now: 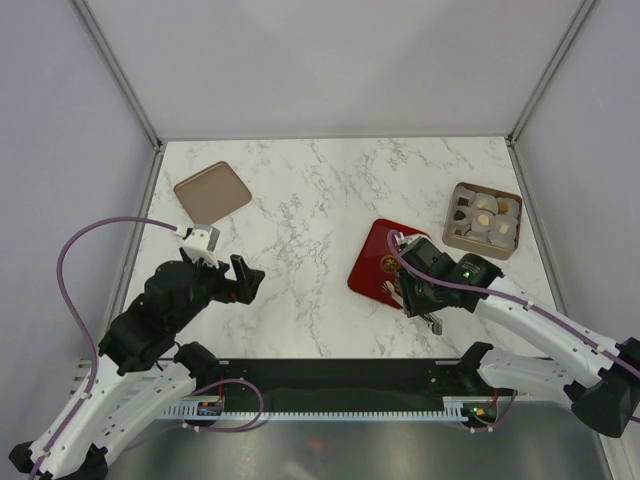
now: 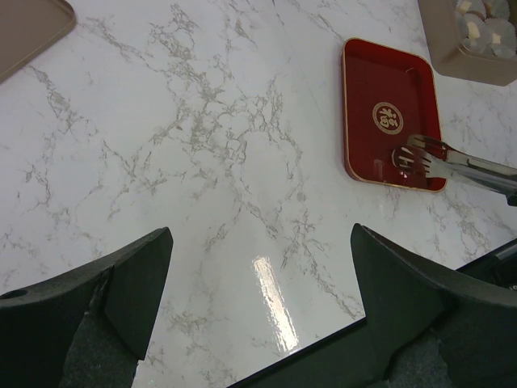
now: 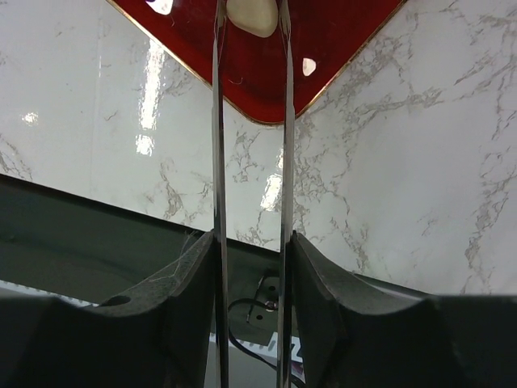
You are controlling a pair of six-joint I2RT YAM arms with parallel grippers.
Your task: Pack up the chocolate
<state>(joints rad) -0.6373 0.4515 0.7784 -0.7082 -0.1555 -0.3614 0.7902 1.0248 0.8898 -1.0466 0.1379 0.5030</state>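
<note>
Chocolate (image 3: 252, 16) between tongs (image 3: 218, 121), over tray (image 3: 339, 32) corner

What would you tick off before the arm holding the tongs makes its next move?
1. The right gripper is shut on the tongs: ok.
2. The cream chocolate sits between the tongs' tips: ok.
3. That chocolate is lifted off the red tray: cannot tell.
4. The box has a free slot: cannot tell.
5. The left gripper is open, empty and well apart from the tray: ok.
</note>
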